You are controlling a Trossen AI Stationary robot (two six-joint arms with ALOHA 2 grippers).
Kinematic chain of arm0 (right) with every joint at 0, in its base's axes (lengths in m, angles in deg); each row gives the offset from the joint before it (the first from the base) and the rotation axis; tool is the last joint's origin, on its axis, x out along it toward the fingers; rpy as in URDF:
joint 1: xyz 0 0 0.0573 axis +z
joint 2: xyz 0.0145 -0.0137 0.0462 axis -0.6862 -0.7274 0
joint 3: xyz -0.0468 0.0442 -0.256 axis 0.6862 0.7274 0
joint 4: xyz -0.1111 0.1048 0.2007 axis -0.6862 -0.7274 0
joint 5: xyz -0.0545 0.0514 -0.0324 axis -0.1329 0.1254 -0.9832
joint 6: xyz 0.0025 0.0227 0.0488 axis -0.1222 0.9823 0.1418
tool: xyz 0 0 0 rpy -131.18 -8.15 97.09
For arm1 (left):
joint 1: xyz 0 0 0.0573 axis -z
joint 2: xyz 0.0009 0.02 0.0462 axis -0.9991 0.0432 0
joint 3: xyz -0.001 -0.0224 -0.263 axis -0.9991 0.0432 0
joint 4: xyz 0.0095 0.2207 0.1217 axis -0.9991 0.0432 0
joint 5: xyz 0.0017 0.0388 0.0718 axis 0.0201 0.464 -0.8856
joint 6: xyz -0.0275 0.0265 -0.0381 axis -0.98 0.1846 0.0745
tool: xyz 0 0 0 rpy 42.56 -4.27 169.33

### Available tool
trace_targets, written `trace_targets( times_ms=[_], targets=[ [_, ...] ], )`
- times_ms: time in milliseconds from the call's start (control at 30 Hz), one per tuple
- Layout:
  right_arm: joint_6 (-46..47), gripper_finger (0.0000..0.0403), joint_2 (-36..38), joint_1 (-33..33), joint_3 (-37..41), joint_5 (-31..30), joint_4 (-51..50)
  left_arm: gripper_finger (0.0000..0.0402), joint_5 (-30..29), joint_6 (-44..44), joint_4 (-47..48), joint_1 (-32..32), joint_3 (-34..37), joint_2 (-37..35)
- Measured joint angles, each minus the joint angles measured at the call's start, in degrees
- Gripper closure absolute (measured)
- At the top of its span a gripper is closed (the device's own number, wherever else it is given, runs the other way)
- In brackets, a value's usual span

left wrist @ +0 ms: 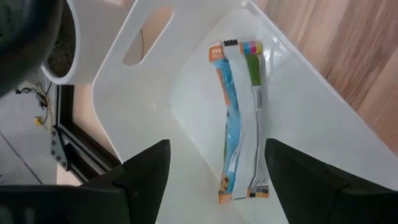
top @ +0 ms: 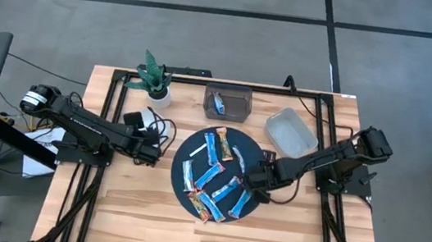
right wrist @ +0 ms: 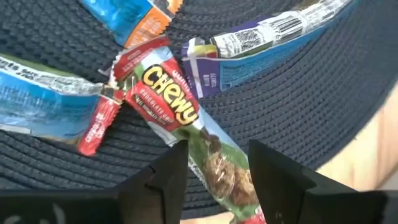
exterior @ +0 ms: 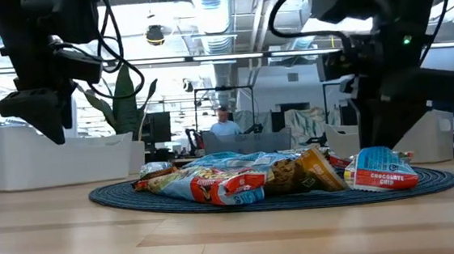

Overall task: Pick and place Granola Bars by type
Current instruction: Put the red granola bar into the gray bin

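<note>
Several granola bars (top: 211, 170) in blue, silvery and red-green wrappers lie flat on a round dark woven mat (top: 188, 146); in the low view they form a low heap (exterior: 247, 178). My right gripper (top: 252, 179) is low over the mat's right side, open (right wrist: 217, 171), with one finger on either side of a red-green "Chewy" bar (right wrist: 168, 106). My left gripper (top: 150, 136) hangs open (left wrist: 217, 180) above a white bin (left wrist: 124, 93), where one blue, white and multicoloured bar (left wrist: 239, 112) lies flat on the floor. My right gripper comes down on the Chewy bar's lower half (right wrist: 214, 152) from above, fingers across the bar. The bar lies flat on the mat. I cannot tell whether the fingers touch it.
A dark bin (top: 240, 93) at the far edge holds a blue bar (top: 218, 103). A pale tray (top: 291, 132) sits right of it and a potted plant (top: 155, 80) left of it. Bare wood lies toward the near edge. A person sits in the room behind (exterior: 225, 123).
</note>
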State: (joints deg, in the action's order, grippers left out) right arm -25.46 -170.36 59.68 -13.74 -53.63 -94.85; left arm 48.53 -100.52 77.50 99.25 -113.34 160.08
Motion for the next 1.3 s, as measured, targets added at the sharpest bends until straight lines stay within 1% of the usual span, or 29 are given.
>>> trace_targets(
  times_ms=[100,200,333,500,567,933,1067,1300],
  targets=[
    [-0.19,0.0253,0.0,-1.26,0.23,1.55,0.63,0.0145,0.4,0.0,-0.19,0.0,0.0,0.0],
    [-0.33,0.0271,0.0,-1.79,0.23,2.43,0.62,0.0145,0.45,0.0,-0.19,0.0,0.0,0.0],
    [-0.64,0.0314,-0.19,-1.95,0.23,3.12,0.71,0.0145,0.42,0.0,-0.21,0.0,0.0,0.0],
    [-0.71,0.0382,-0.28,-2.24,0.18,3.89,0.62,0.0145,0.4,0.0,-0.21,-0.01,0.0,0.0],
    [-0.69,0.0396,-0.28,-2.07,0.16,3.75,0.56,0.0145,0.13,0.0,-0.21,0.0,0.0,0.0],
    [1.24,0.0402,-0.26,-0.33,0.21,1.97,-0.56,0.0145,0.2,1.05,0.11,-0.04,0.0,0.0],
    [3.6,0.0402,-0.46,1.14,-1.3,-1.94,-6.73,0.0145,-1.25,1.48,0.37,-0.04,-0.86,0.0],
    [6.68,0.0403,-0.42,4.12,-9.01,-8.0,-16.36,0.0145,-4.75,3.37,-0.04,-0.04,-4.53,0.0]
  ],
)
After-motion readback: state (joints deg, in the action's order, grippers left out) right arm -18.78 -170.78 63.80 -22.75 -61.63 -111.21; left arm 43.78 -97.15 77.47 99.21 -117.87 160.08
